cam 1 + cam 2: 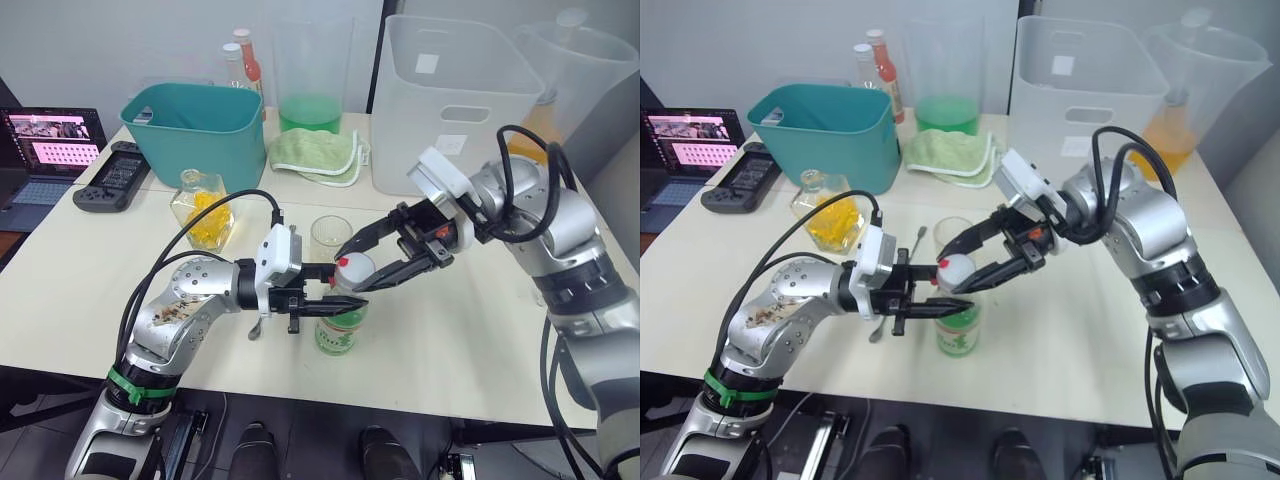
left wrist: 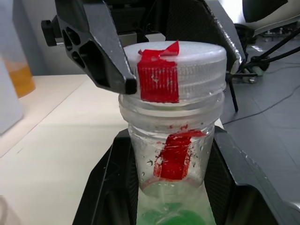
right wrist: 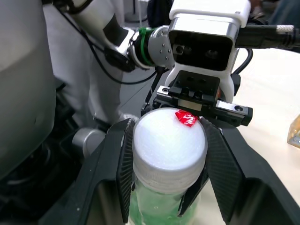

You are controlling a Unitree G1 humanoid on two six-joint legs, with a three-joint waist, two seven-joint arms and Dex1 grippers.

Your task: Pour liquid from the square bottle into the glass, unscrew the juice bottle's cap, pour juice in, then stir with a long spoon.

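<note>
Upright, the juice bottle (image 1: 338, 325) holds pale green liquid.

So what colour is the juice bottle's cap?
White, with red tape on it; the cap shows best in the left wrist view.

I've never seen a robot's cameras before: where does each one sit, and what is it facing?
Eye views: on the head, facing down over both arms, the table and the juice bottle.
Left wrist view: along the left gripper, shut on the bottle's neck.
Right wrist view: along the right gripper, around the cap.
All share the cap.
</note>
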